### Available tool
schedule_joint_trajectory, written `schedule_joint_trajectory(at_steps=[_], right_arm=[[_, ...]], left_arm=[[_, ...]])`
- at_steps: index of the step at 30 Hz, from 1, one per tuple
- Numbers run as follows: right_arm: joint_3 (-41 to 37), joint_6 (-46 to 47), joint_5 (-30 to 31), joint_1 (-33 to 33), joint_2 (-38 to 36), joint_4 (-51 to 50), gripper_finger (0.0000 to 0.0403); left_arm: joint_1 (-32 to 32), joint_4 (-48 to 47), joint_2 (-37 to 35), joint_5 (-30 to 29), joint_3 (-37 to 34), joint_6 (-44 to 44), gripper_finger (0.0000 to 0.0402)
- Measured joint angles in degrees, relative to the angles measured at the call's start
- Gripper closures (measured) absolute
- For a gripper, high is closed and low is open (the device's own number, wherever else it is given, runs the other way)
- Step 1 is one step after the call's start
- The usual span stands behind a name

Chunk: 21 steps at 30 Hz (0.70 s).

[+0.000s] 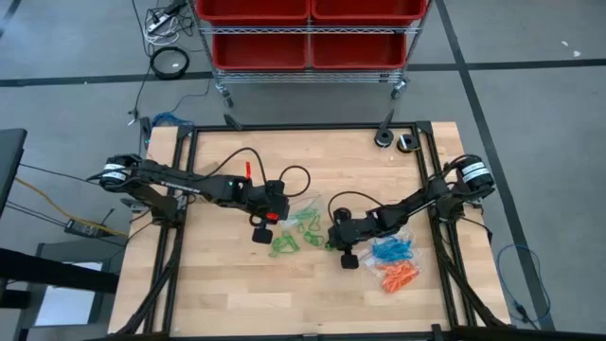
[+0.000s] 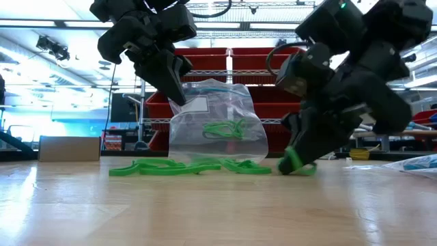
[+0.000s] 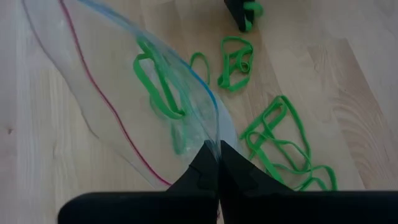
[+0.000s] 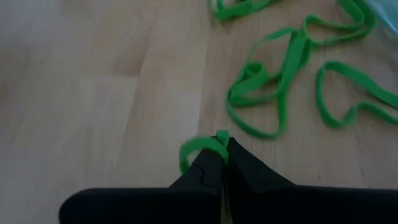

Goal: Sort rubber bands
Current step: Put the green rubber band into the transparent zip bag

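Loose green rubber bands lie on the wooden table near its middle, and show as well in the low view and in the right wrist view. My left gripper is shut on a clear plastic bag that holds a few green bands. To the bag's right, my right gripper is down at the tabletop, shut on one green band. Blue bands and orange bands lie in piles at the right. My left gripper pinches the bag's upper edge, by the blue and red zip lines, between its two fingertips, slanting down from the table's left. The bag hangs below the fingers, with its bottom on the table. My right gripper pinches one green band between its two fingertips, slanting down from the table's right. A small loop of the band sticks out beside the fingers. The band's lower part is at the tabletop.
Another clear bag lies by the blue pile. Two small round things sit at the far right corner. A wire rack with red bins stands beyond the far edge. Bare wood lies toward the near and left edges.
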Motion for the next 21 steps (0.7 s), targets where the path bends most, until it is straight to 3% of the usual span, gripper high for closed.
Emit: schedule_joint_trajectory(at_steps=[12,21], right_arm=[[7.61,-9.12,2.81,0.97,-13.38,-6.34,0.0402],[15.65,-15.77,9.73,-5.38,-12.87,-6.08,0.0403]], left_arm=[[-0.2,0.04,0.0,-0.02,-0.02,0.02,0.04],[-0.2,0.18,0.0,-0.02,0.0,-0.24,0.04]])
